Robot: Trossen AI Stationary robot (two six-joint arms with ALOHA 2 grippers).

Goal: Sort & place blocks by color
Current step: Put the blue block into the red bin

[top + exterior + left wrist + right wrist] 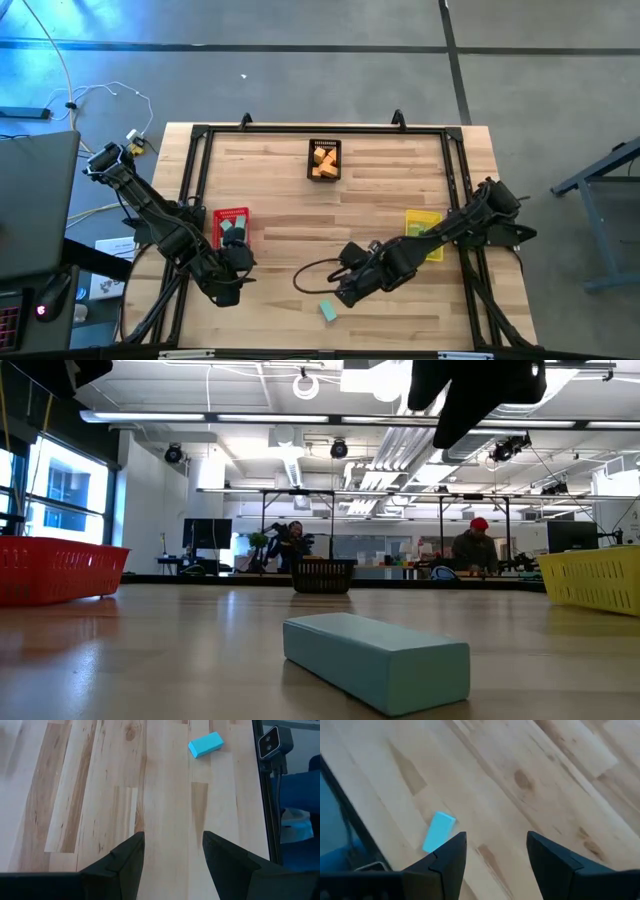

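A single teal bar (pixel 327 311) lies flat on the wooden table (pixel 380 170), down near the 6 o'clock edge in the high view, touching nothing. The right gripper (pixel 345 293) hovers just beside it, toward 1 o'clock of the bar, with its arm stretching back toward the table's 3 o'clock side. In the right wrist view its 2 dark fingers (pixel 447 857) stand apart with bare wood between them, and the bar (pixel 438 831) shows just past one fingertip, outside the gap.

The left gripper (pixel 232 288) sits at about 9 o'clock of the bar, well apart from it, just below the red basket (pixel 231 215). Its jaws are also apart and hold nothing (the left wrist view shows only table boards between the fingers (pixel 125 860), with the bar (pixel 205 744) far ahead).

The red basket holds light teal blocks. The black basket (pixel 324 145), near 12 o'clock of the table, holds several orange blocks (pixel 323 163). The yellow basket (pixel 424 221) lies toward 3 o'clock, partly under the right arm; its contents cannot be told.

In the low view the bar (pixel 377 657) lies tilted across the foreground, with 2 people seated in the room far behind.
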